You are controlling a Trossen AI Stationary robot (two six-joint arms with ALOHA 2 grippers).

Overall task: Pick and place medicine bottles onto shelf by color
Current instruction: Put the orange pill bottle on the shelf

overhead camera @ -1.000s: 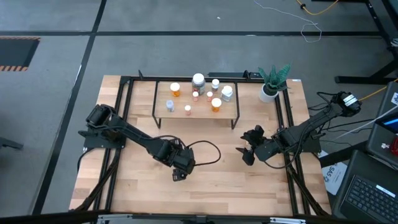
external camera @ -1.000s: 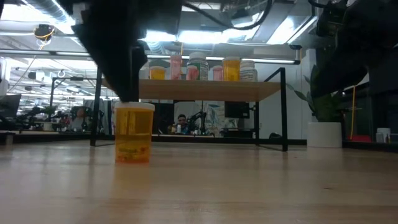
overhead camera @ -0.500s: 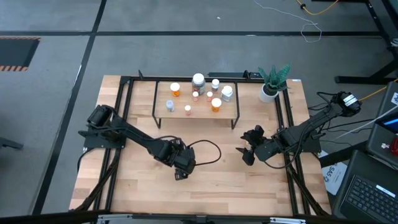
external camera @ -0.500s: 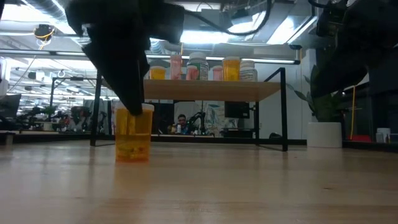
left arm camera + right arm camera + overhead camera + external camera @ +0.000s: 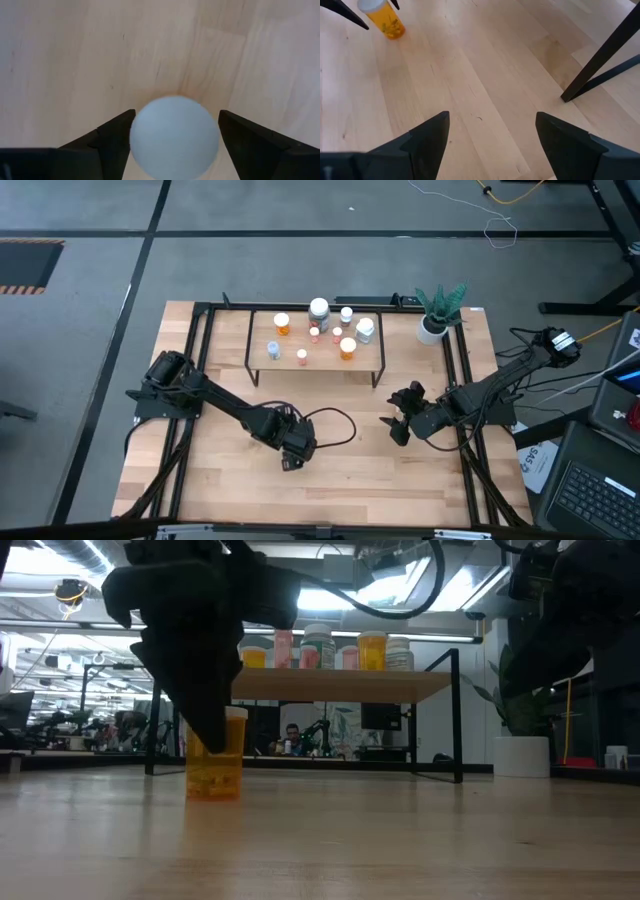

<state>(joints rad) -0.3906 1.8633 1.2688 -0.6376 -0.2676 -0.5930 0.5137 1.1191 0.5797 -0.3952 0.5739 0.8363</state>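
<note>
An orange medicine bottle with a white cap (image 5: pixel 214 772) stands upright on the tabletop; it also shows in the right wrist view (image 5: pixel 385 20). My left gripper (image 5: pixel 291 463) is over it, pointing down and open, with one finger on each side of the cap (image 5: pixel 174 131). In the low view the gripper (image 5: pixel 212 730) hides the bottle's top. The shelf (image 5: pixel 260 330) at the far side carries several orange and white bottles (image 5: pixel 320 648). My right gripper (image 5: pixel 393 420) is open and empty, low over the table at the right (image 5: pixel 492 117). My left gripper's fingers (image 5: pixel 117 135) come from above, pointing down, and stand close on either side of the bottle's white cap (image 5: pixel 137 135). I cannot tell whether they touch it. The bottle stands upright with its base on the table.
A white pot with a green plant (image 5: pixel 433 315) stands at the far right, beside the shelf. A black cable loop (image 5: pixel 330 420) hangs from my left arm's wrist. Black frame rails (image 5: pixel 460 380) run along the table's sides. Bare wood lies between the two grippers.
My left gripper has gone down over the orange bottle, from just above its cap to around the cap and upper body. The bottle has stayed upright in its place.
</note>
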